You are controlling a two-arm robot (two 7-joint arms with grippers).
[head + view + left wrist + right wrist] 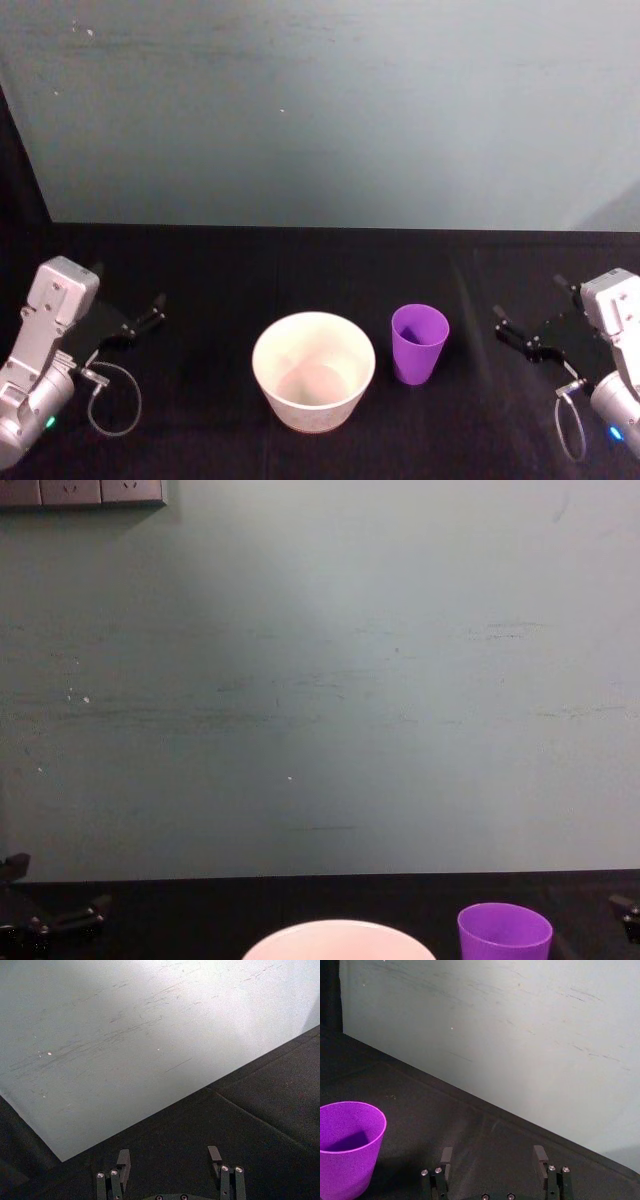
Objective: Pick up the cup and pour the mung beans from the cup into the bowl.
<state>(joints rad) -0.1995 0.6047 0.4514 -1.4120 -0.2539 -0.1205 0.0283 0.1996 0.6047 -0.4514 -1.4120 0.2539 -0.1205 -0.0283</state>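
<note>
The left gripper (pixel 128 284) hovers low over the black table (pixel 210 270) at its left edge, with its fingers spread apart and nothing between them; the left wrist view shows the same gap (pixel 169 1155). Right of it, near the middle, stands the bowl (pixel 310 412). The cup (pixel 419 343) stands upright just beside the bowl's right, not touching it. At the far right, the right gripper (pixel 529 298) also hovers with fingers apart, empty and clear of the cup.
</note>
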